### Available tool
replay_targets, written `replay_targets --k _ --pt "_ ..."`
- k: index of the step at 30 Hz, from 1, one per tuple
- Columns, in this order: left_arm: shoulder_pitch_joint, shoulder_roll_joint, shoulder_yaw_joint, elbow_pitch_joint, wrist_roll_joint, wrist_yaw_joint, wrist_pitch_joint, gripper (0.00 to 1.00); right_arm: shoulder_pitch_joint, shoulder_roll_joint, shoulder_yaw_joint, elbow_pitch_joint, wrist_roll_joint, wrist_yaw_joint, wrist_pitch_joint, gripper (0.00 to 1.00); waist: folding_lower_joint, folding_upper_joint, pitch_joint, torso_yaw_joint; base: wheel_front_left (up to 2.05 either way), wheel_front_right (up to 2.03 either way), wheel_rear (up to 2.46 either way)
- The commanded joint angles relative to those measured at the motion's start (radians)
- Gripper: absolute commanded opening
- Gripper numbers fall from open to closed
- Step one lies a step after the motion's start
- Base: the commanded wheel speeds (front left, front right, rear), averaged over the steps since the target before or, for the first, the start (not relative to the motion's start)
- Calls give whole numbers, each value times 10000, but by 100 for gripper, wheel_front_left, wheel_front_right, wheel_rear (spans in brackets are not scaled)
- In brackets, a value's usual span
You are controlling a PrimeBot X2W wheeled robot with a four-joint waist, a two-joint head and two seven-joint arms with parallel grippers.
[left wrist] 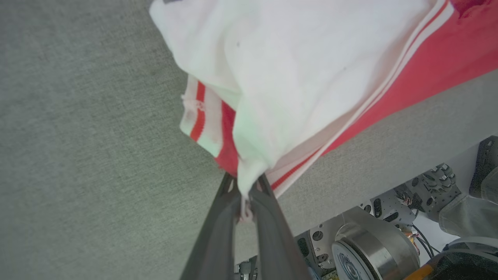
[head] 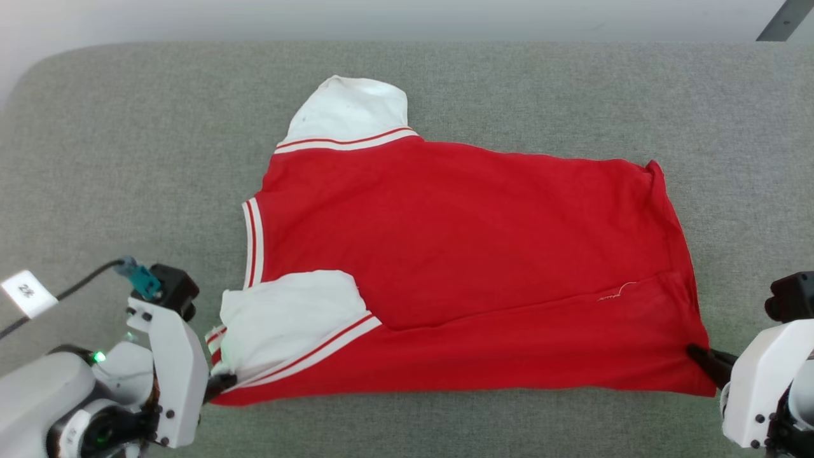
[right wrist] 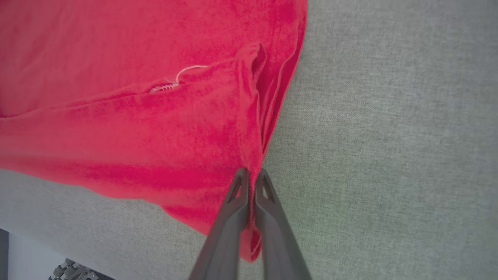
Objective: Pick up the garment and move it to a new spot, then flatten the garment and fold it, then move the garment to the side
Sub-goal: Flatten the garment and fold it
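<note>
Red garment [head: 470, 242] on grey woven tabletop [head: 127, 159]

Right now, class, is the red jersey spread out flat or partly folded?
Partly folded: a near strip of the jersey lies doubled over its body; left hand and right hand pinch its near corners.

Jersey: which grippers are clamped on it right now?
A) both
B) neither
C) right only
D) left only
A: the left gripper is shut on the jersey at its white-lined corner, and the right gripper is shut on a red corner at the opposite end.
</note>
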Motion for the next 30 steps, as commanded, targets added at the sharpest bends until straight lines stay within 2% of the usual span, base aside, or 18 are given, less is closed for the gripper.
replay_targets --k 1,5,6,7,8,9,10,11,12,18,23,26,30 --pt "184 -98 -50 93 -72 50 -6 0 121 93 -13 113 -122 -20 -77 0 0 0 4 -24 0 0 0" --pt "381 -400 -166 570 -177 -41 23 0 21 254 100 461 -283 -20 -219 0 0 0 -8 -74 0 0 0" --pt "392 -496 -182 707 -238 -63 36 3 -17 271 135 587 -332 -20 -275 0 0 0 -14 -86 0 0 0" --pt "401 -578 -162 844 -299 -73 33 15 -62 242 178 664 -391 -20 -339 4 0 0 -24 -97 0 0 0" --pt "396 -621 -157 956 -288 -82 21 26 -122 244 208 725 -434 -20 -416 24 0 0 -33 -112 0 0 0" --pt "371 -656 -152 1062 -269 -82 1 44 -170 259 248 785 -469 -20 -458 40 0 0 -43 -126 0 0 0" --pt "331 -685 -134 1126 -281 -86 12 83 -206 265 292 813 -465 -20 -491 56 0 0 -59 -138 0 0 0" --pt "294 -686 -105 1177 -333 -48 46 100 -244 256 318 804 -439 -20 -530 93 0 0 -77 -150 0 0 0" --pt "234 -647 -92 1200 -314 -5 70 100 -256 232 321 784 -415 -20 -544 100 0 0 -95 -161 0 0 0" --pt "-202 -190 130 759 -256 246 331 100 -324 170 175 320 -255 -20 -903 100 0 0 -228 -238 0 0 0" --pt "-858 286 533 346 -109 465 525 100 -533 295 36 -276 -288 -19 -1712 100 0 0 -181 -398 0 0 0" --pt "-1393 336 818 338 48 311 499 100 -870 410 126 -563 -434 -19 -2609 100 0 0 -22 -590 0 0 0" --pt "-2172 3 1186 875 529 -94 100 100 -1461 554 416 -690 -838 -19 -4422 100 0 0 323 -943 0 0 0"
